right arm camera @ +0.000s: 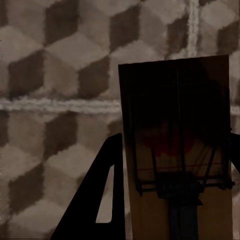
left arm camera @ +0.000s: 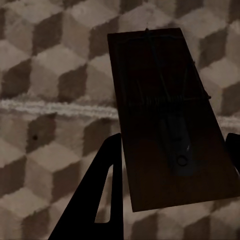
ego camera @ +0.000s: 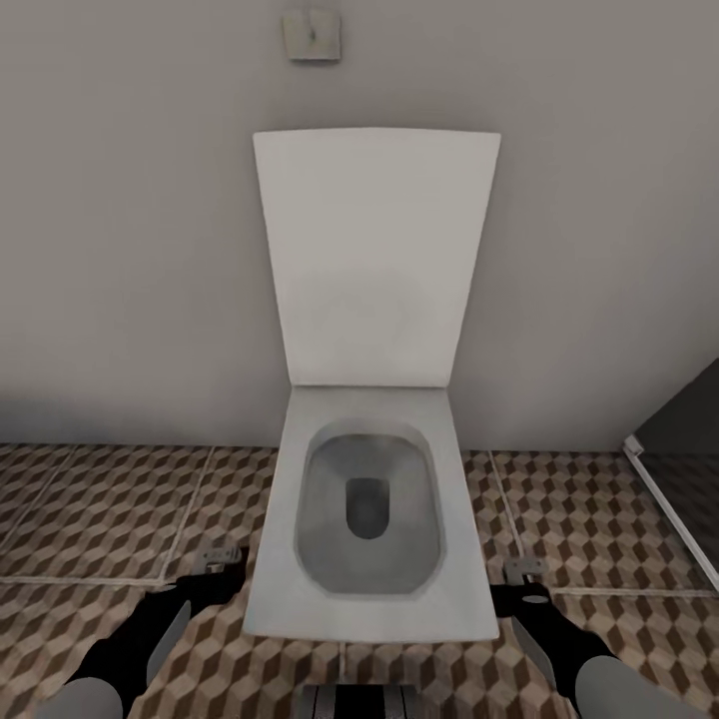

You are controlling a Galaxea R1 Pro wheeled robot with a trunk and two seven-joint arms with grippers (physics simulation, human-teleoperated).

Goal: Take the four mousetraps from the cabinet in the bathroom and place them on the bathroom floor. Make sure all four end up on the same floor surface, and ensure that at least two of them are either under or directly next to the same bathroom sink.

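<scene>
While each hand (ego camera: 222, 561) (ego camera: 526, 576) grips a mousetrap (left arm camera: 167, 115) (right arm camera: 177, 165), toilet (ego camera: 369, 519) bowl open

The right claw (right arm camera: 172, 190) grips a mousetrap (right arm camera: 177, 150) above the cube-patterned floor (right arm camera: 55, 75).

a white boxy toilet (ego camera: 369, 519) stood against a plain grey wall (ego camera: 120, 250), its lid (ego camera: 374, 255) raised upright. a small square plate (ego camera: 313, 35) sat on the wall above. cube-patterned tiles (ego camera: 110, 509) covered the floor.

Both arms reach forward and low, left gripper (ego camera: 218, 561) and right gripper (ego camera: 526, 579) each clamped on a mousetrap (left arm camera: 170, 120).
</scene>
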